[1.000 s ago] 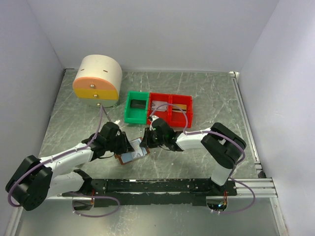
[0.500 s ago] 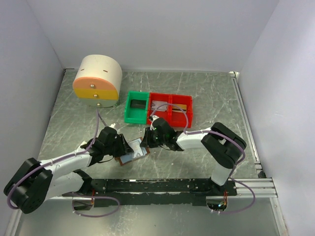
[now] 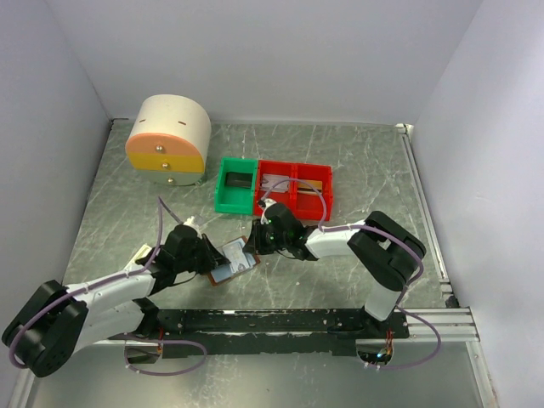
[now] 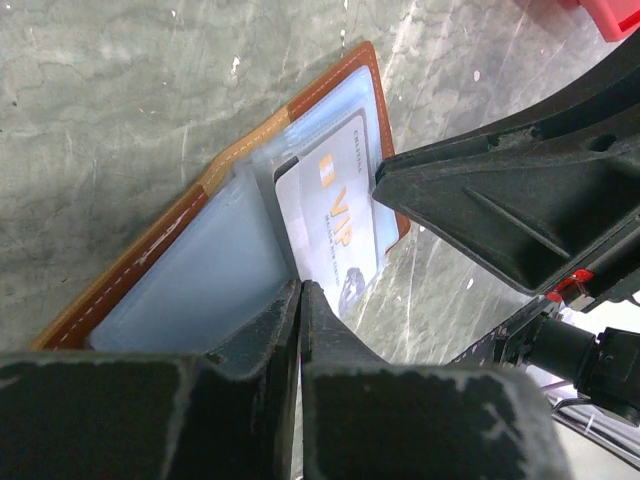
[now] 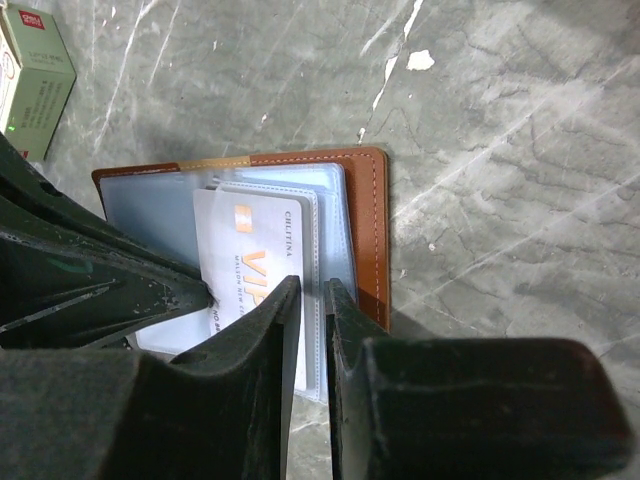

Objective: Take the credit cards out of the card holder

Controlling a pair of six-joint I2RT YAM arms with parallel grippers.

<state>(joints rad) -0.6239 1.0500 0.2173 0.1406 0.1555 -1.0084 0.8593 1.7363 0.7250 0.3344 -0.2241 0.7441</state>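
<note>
Although the card holder [image 3: 231, 262] lies open as it did a second ago, on the tabletop [image 3: 357, 153] close to its near edge and a little left of the middle, the hold on it has changed. The left gripper [image 4: 300, 290] opened for a moment, and now its jaws are pressed almost together at the lower corner of the white card [image 4: 330, 225]. Whether they pinch the card itself or only the clear sleeve, I cannot tell. This card sticks out of its pocket but is not free, so I judge that the pull is only starting and no card is out yet. The right gripper [image 5: 312, 290] has not changed: its jaws stand narrow on the opposite edge of the holder and seem to keep it in place.

A small box [image 5: 35, 80] lies near the left arm. Toward the far edge, a green bin [image 3: 235, 185] holds one dark flat thing. The red bin [image 3: 295, 189] touching it has two compartments with pale flat things, too small to name. In the far left corner stands a round drawer unit [image 3: 168, 136], all three drawers shut.
</note>
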